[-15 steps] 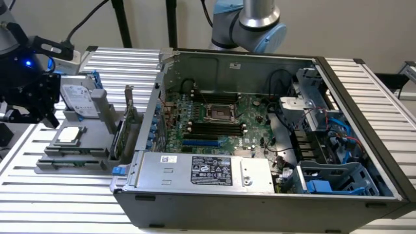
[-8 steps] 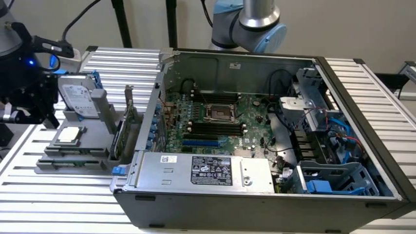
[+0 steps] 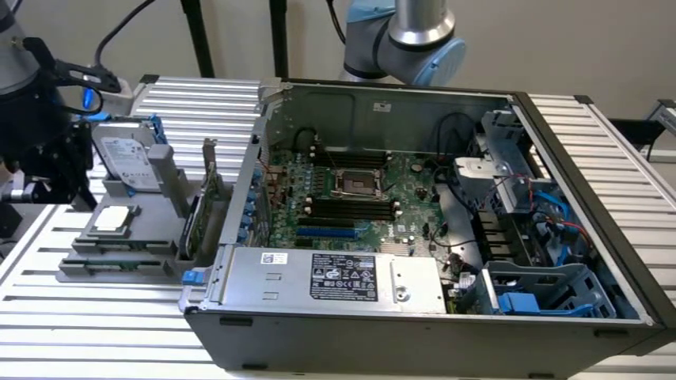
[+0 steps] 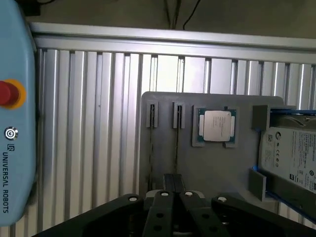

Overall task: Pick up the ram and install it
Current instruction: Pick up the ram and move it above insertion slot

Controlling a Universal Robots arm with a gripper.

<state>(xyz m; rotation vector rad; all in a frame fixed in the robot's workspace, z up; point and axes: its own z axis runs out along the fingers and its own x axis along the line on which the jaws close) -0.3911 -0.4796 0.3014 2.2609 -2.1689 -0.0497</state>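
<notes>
Gripper (image 4: 173,183): fingers pressed together, clenched on nothing. The tips hang above the grey parts holder (image 4: 212,168), clear of it.

Ram (image 4: 176,145): stands on edge in one of the holder's two narrow slots and reads from above as a thin dark line. A second stick (image 4: 150,145) sits parallel in the neighbouring slot. The gripper tips are nearest the first line; whether they sit squarely over it cannot be told from this angle.

Other holder contents: a square silver processor (image 4: 216,126) lies in a recess just beside the slots. A hard drive (image 4: 291,158) with a white label is at the far end, against a blue-edged bracket.

Exterior view: the holder rests on the ribbed aluminium table (image 3: 95,332), just beside the open computer case (image 3: 423,332), on the exterior view's left. A green expansion card (image 3: 208,198) stands upright between holder and case wall. Inside the case, the motherboard (image 3: 412,178) carries a row of long black memory slots (image 3: 349,208) near the processor socket. The power supply (image 3: 328,277) lies along the near wall. The ram is not yet installed.

A blue teach pendant (image 4: 15,123) with a red stop button lies on the table, well apart from the holder.
</notes>
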